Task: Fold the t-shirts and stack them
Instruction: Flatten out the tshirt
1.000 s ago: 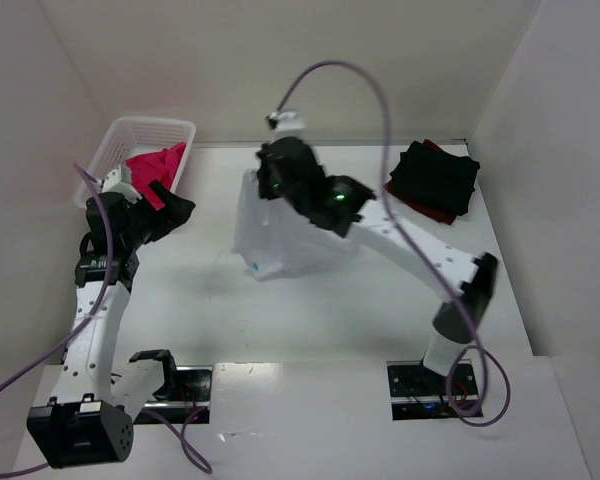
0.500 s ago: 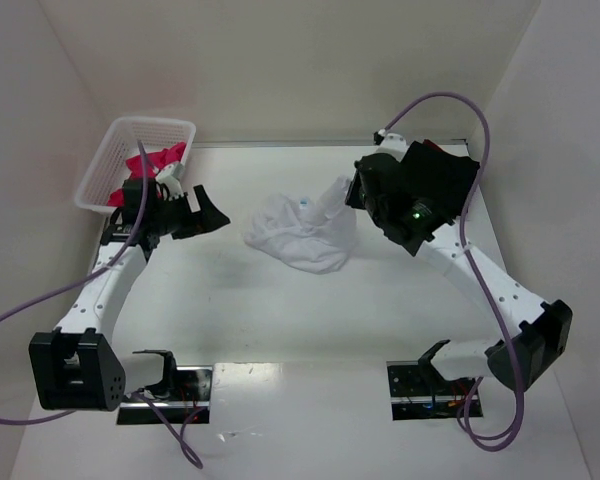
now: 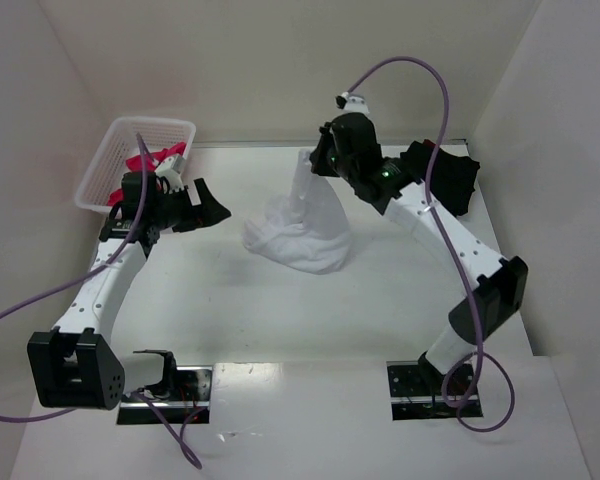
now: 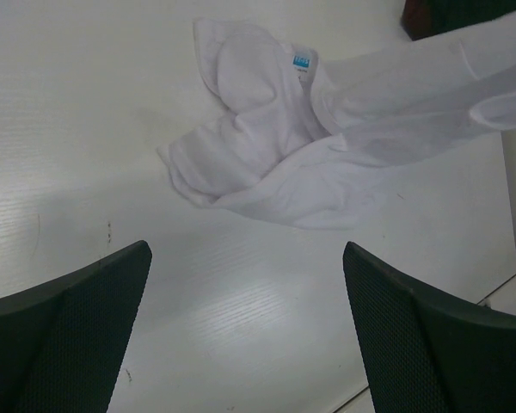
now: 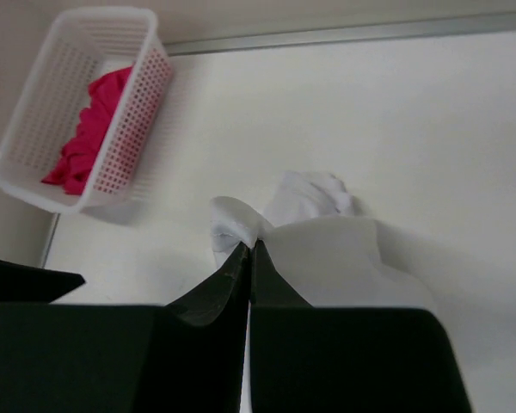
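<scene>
White t-shirt [image 3: 298, 238], one corner in the clamped right claw [image 5: 249, 249]; left claw [image 4: 247, 258] wide apart nearby.

left gripper [image 4: 245, 258] held out, jaws apart | right gripper [image 5: 248, 251] raised, jaws pinched closed

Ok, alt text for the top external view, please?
The right gripper, jaws shut, holds up one end of a white t-shirt while the rest lies bunched on the table. The left gripper hangs open beside it, by a white mesh basket holding pink cloth; dark folded t-shirts sit at the far right.
</scene>
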`<action>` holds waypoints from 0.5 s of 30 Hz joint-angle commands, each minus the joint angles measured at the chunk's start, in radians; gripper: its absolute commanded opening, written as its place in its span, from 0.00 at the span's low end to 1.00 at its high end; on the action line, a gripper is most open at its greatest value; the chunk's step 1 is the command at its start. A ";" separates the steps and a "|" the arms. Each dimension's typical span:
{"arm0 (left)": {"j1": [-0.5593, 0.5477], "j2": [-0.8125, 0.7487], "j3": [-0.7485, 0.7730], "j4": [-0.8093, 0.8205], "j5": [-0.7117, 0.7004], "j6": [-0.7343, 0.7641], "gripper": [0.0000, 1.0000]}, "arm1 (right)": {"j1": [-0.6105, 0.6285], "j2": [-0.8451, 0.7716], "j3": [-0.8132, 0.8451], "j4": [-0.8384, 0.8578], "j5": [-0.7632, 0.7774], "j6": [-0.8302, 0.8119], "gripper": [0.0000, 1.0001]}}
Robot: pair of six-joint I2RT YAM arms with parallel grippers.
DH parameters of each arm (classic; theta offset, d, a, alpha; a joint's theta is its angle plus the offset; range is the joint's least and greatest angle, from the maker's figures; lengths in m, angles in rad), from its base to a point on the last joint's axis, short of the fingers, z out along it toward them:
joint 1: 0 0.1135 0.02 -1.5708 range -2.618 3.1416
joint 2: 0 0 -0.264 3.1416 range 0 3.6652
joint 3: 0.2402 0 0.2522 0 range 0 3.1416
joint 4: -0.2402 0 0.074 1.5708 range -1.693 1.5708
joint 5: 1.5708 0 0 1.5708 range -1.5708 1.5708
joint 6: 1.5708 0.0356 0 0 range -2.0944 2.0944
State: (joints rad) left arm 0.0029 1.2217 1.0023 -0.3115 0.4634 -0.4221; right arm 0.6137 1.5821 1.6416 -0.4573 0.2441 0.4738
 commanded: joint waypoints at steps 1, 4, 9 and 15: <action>-0.001 0.004 0.012 0.035 0.010 0.000 1.00 | 0.008 0.098 0.269 -0.001 -0.170 -0.041 0.00; -0.001 0.016 0.021 0.050 0.048 0.000 1.00 | 0.008 0.128 0.459 -0.053 -0.181 -0.060 0.00; -0.011 0.045 0.030 0.060 0.092 0.026 1.00 | 0.008 0.104 0.633 -0.089 -0.126 -0.087 0.00; -0.054 0.063 0.037 0.115 0.240 0.086 1.00 | 0.008 0.009 0.589 -0.059 -0.076 -0.096 0.00</action>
State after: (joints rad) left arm -0.0182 1.2736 1.0023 -0.2695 0.5539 -0.4082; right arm 0.6155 1.6601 2.2401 -0.5472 0.1279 0.4049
